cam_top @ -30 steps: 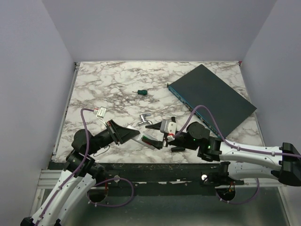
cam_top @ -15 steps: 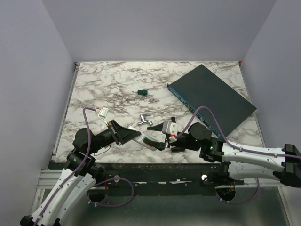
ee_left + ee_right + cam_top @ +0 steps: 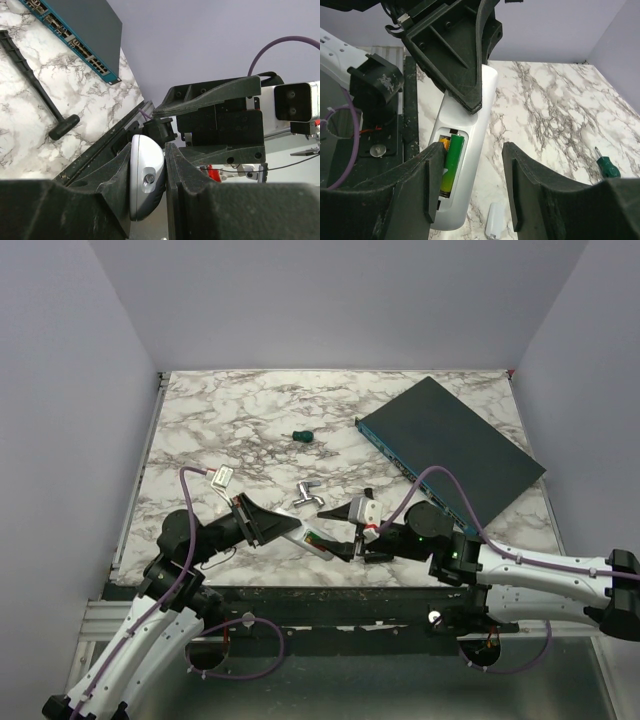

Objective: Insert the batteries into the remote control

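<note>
The white remote control [image 3: 479, 107] hangs back-side up over the table's near edge, clamped at its upper end by my left gripper [image 3: 148, 161], which is shut on it [image 3: 146, 175]. Its battery compartment is open. A green-and-yellow battery [image 3: 451, 165] lies in it, with an orange battery end [image 3: 443, 144] beside it, mostly hidden behind my right gripper's left finger. My right gripper [image 3: 472, 185] is open, its fingers on either side of the remote's lower end. In the top view the two grippers [image 3: 283, 530] [image 3: 350, 537] meet at the remote [image 3: 316, 542].
A green-handled screwdriver [image 3: 302, 435], a silver bent metal piece [image 3: 307, 497] and a large dark teal box [image 3: 450, 450] lie further back. A black rod-like tool [image 3: 35, 85] lies near the box.
My right gripper has barely moved, and its open fingers still straddle the remote. My left gripper has kept its hold and shifted only slightly.
</note>
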`<state>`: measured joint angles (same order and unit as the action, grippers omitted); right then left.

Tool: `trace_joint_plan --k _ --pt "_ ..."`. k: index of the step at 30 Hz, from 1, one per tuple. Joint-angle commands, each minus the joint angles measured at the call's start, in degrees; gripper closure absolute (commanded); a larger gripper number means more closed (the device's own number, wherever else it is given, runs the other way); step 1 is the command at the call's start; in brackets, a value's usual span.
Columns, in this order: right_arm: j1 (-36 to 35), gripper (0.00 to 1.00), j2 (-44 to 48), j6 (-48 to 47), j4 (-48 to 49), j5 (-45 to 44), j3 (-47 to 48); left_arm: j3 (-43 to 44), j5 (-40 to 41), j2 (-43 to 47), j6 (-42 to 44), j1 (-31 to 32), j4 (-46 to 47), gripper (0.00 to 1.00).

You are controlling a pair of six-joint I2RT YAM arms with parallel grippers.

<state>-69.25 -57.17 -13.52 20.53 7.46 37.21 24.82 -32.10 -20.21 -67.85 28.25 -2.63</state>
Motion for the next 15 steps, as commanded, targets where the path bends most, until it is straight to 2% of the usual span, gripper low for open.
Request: trace_joint_plan --k 1,15 --pt "0.30 0.43 1.03 0.91 -5.34 1.71 -1.80 0.16 -1.21 0.26 -1.93 -0.04 5.91 1.00" --pt "0.35 0.43 2.90 2.23 -6.30 3.44 -2.25 -0.64 -1.42 -2.77 -1.50 -0.07 8.35 1.00"
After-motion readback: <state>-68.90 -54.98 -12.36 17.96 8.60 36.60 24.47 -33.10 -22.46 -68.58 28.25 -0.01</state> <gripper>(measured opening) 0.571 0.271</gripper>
